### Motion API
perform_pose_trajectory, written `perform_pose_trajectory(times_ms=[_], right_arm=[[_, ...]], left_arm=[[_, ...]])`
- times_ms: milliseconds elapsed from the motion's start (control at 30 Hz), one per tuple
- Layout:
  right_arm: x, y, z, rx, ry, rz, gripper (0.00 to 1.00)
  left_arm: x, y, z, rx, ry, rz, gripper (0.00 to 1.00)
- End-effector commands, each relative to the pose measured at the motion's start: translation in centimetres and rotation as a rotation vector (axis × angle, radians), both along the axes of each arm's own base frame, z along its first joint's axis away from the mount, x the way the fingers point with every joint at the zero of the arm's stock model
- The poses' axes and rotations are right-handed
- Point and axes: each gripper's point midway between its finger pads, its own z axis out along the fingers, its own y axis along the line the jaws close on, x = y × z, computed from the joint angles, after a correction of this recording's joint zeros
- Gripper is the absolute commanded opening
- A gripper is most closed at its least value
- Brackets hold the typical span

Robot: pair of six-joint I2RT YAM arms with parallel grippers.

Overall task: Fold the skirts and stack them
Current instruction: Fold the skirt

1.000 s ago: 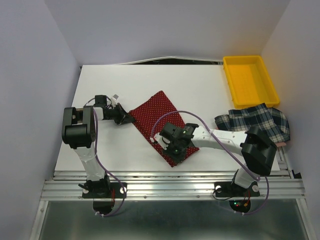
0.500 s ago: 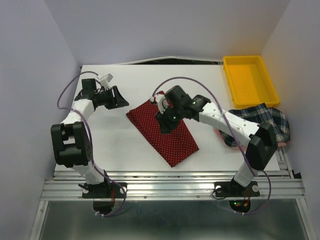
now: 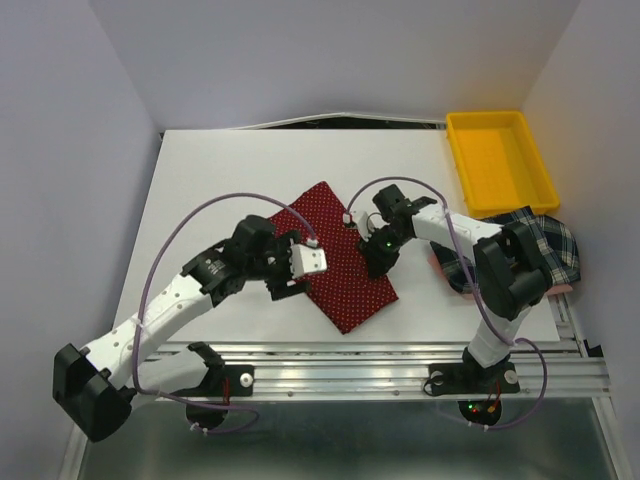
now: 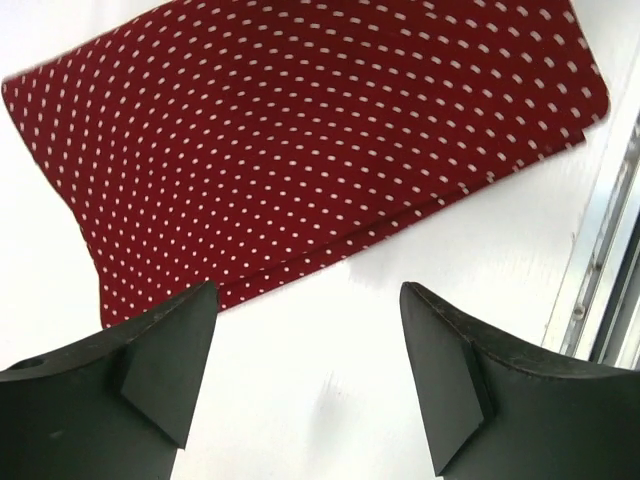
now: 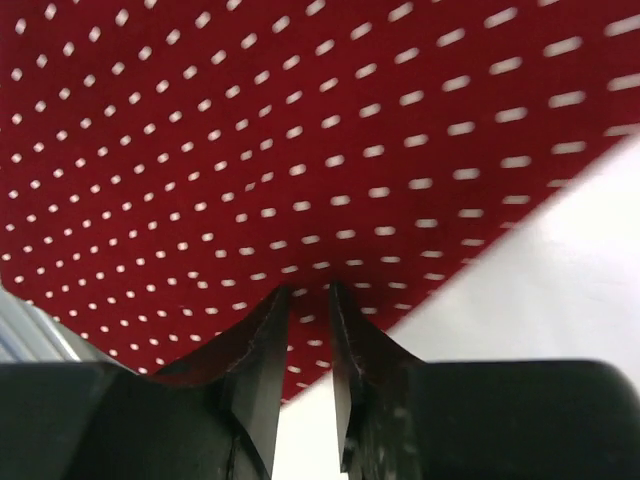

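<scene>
Dark red white-dotted cloth skirt (image 3: 345,290) lies flat mid-table, and the navy plaid cloth skirt (image 3: 535,235) is bunched at the far right. Left gripper (image 4: 308,295) gapes empty beside the red hem. Right gripper (image 5: 310,300) is nearly closed at its edge, can't tell if it's pinching. I'd catch both layers squarely before folding.

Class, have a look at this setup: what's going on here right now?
Two robot arms are working on a dark red cloth skirt with tiny white dots, which lies folded flat on the white table. The left gripper hovers open beside the skirt's edge, holding nothing. The right gripper is at the skirt's right edge, jaws nearly together; whether it pinches cloth is unclear. A rumpled navy plaid cloth skirt lies near a yellow plastic tray, on top of something pink.
</scene>
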Motion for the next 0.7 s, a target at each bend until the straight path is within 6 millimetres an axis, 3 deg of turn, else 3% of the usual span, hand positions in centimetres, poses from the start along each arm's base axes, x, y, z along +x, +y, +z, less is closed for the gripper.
perform_pose_trajectory(times_ms=[0,33,133,167,300,367,433,533,600,667], right_arm=[[-2.2,2.1,-0.6,0.112,0.053,0.047,0.28],[-3.7,2.4,-1.6,0.103,0.084,0.062,0.26],[-4.6,3.5,-2.4,0.111,0.093,0.046,0.24],[-5.5,3.8,-3.0,0.101,0.101,0.062,0.24],[-6.1,4.6,-4.9,0.065,0.163,0.001,0.24],[-6.2,4.8,-5.4,0.045,0.225,-0.07,0.24],[-6.1,5.2,-5.8,0.034,0.267,-0.125,0.22],[-6.6,6.0,-5.9,0.044,0.365,-0.234,0.22],[-6.9,7.4,-4.3,0.115,0.427,-0.235,0.28],[-5.6,9.0,-1.5,0.192,0.386,-0.209,0.3]], left_arm=[[-2.2,0.1,-1.7,0.184,-0.145,-0.136,0.85],[-3.2,-0.6,-2.1,0.196,-0.144,-0.18,0.88],[-4.9,-1.5,-3.5,0.228,-0.129,-0.218,0.88],[-6.3,-2.1,-4.5,0.246,-0.127,-0.264,0.88],[-6.5,-2.9,-7.0,0.297,-0.096,-0.24,0.81],[-5.8,-3.3,-6.9,0.277,-0.044,-0.161,0.72],[-3.8,-2.6,-6.9,0.247,0.044,-0.053,0.68],[-1.0,-2.0,-5.2,0.13,0.179,0.104,0.58],[2.5,0.5,-3.9,0.039,0.24,0.288,0.54],[5.1,3.0,-3.4,-0.019,0.274,0.431,0.54]])
